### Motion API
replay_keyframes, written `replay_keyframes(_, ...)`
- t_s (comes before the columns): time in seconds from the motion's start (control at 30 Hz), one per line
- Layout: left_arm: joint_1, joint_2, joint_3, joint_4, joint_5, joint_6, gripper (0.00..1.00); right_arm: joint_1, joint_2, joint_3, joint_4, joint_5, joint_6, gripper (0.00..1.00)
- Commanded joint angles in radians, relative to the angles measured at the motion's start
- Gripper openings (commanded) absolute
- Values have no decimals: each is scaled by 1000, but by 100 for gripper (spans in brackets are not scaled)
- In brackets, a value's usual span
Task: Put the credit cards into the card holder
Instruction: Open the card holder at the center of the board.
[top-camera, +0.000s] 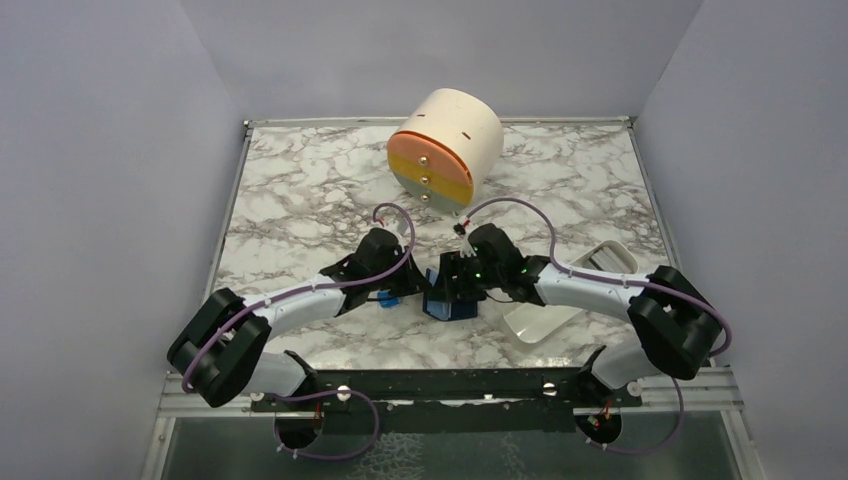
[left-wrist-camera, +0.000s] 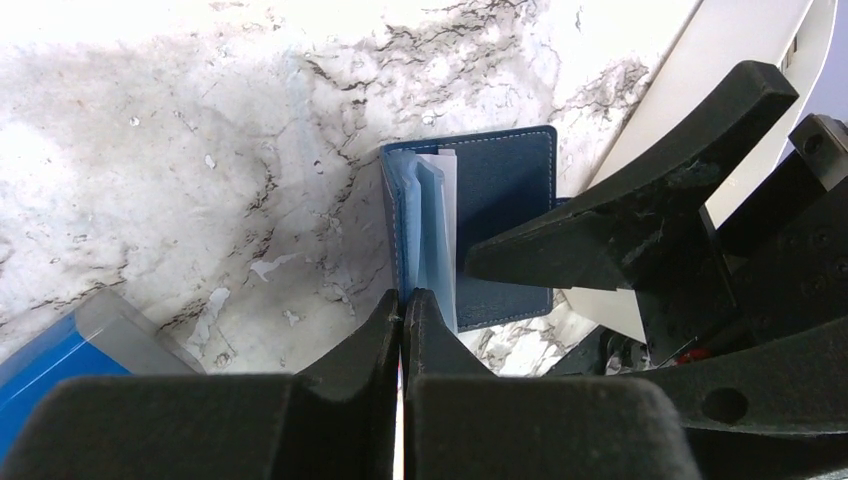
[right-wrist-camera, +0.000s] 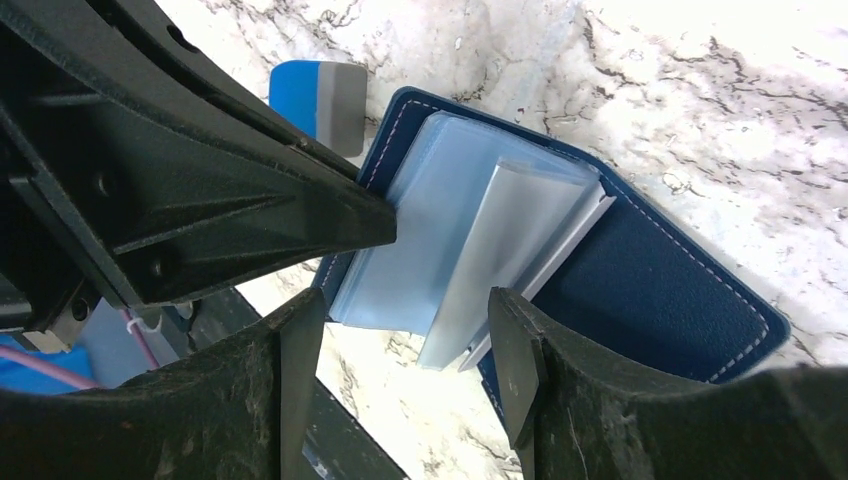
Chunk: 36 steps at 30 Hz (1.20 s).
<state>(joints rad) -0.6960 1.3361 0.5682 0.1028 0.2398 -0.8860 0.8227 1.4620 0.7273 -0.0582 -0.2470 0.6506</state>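
Left tool (left-wrist-camera: 402, 310): pinched shut on the near cover edge of the card holder (left-wrist-camera: 510, 190), so you likely keep it splayed open on the bench (left-wrist-camera: 150, 150). Right tool (right-wrist-camera: 405, 300): jaws apart, straddling the card (right-wrist-camera: 520, 240) holder's clear plastic sleeves.

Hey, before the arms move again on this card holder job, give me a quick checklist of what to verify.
1. Left end effector shut on the card holder edge: ok.
2. Card holder open, clear sleeves exposed: ok.
3. Right end effector open, straddling the sleeves: ok.
4. Right end effector gripping a card: not ok, its jaws hold nothing.
5. A card seated in a sleeve: cannot tell.
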Motion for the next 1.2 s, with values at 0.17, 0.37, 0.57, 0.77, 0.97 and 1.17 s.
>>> replay_keyframes(0.17, 0, -30, -33, 34, -15, -30, 3, -2, 54, -31, 80, -31, 38, 59)
replay_keyframes(0.37, 0, -39, -31, 33, -14, -33, 8, -2, 82, -29, 69, 12, 24, 53)
replay_keyframes(0.57, 0, -44, -30, 33, -4, -38, 15, -2, 105, -25, 70, 7, 16, 52)
replay_keyframes(0.77, -1, -49, -38, 38, -7, -40, 0, -2, 82, -27, 76, -4, 23, 56)
replay_keyframes(0.97, 0, -54, -54, 45, -30, -56, 0, -2, 49, -28, 105, -63, 57, 61)
replay_keyframes(1.17, 0, -58, -69, 62, -38, -76, 0, -2, 56, -36, 137, -86, 94, 63)
